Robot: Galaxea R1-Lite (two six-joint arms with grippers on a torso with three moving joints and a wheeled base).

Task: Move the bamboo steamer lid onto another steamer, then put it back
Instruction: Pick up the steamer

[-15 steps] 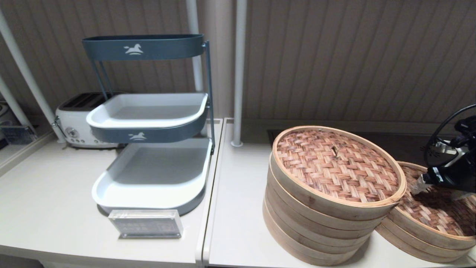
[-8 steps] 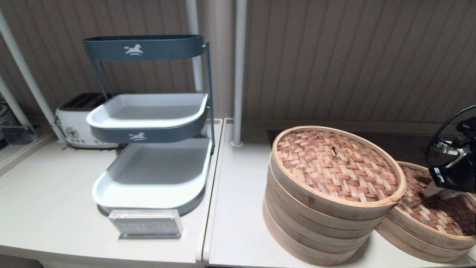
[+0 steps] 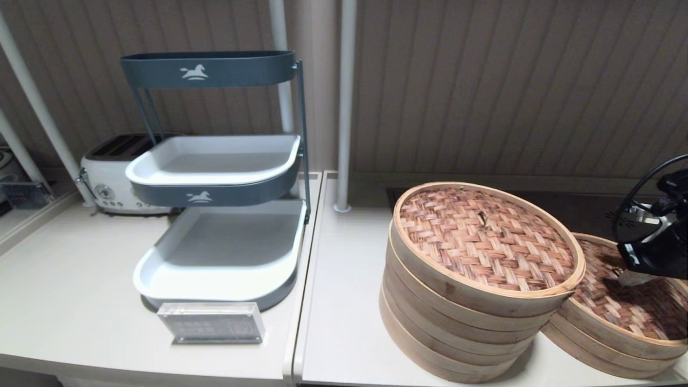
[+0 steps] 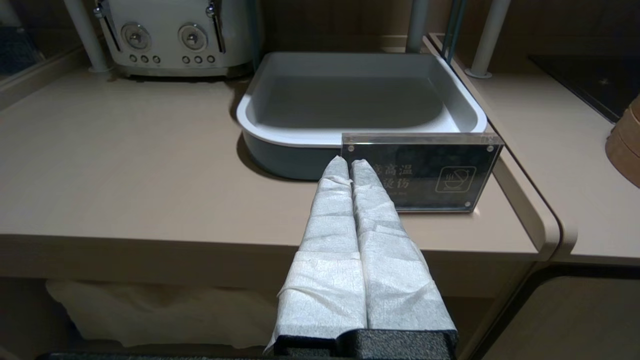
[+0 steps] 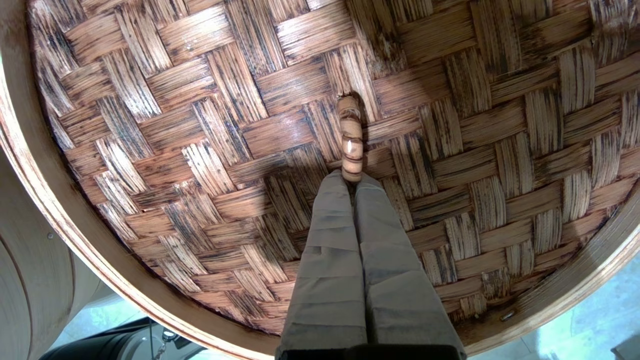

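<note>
Lowered since a second ago, my right gripper (image 5: 352, 181) sits at the lid (image 3: 629, 293) centre, fingers pressed together, tips touching its loop (image 5: 349, 139). Lid: on the low steamer (image 3: 602, 344), far right, just beside the tall stack (image 3: 457, 333). Left gripper (image 4: 349, 167): closed, parked before the sign (image 4: 430, 172), near the tray (image 4: 470, 117).

My left gripper (image 4: 349, 167) with two long fingers (image 4: 332, 225) wrapped in creased white tape, black textured base block, my right gripper (image 5: 351, 181) in greyer wrapping, glossy black wrist housing, looping black cable.
</note>
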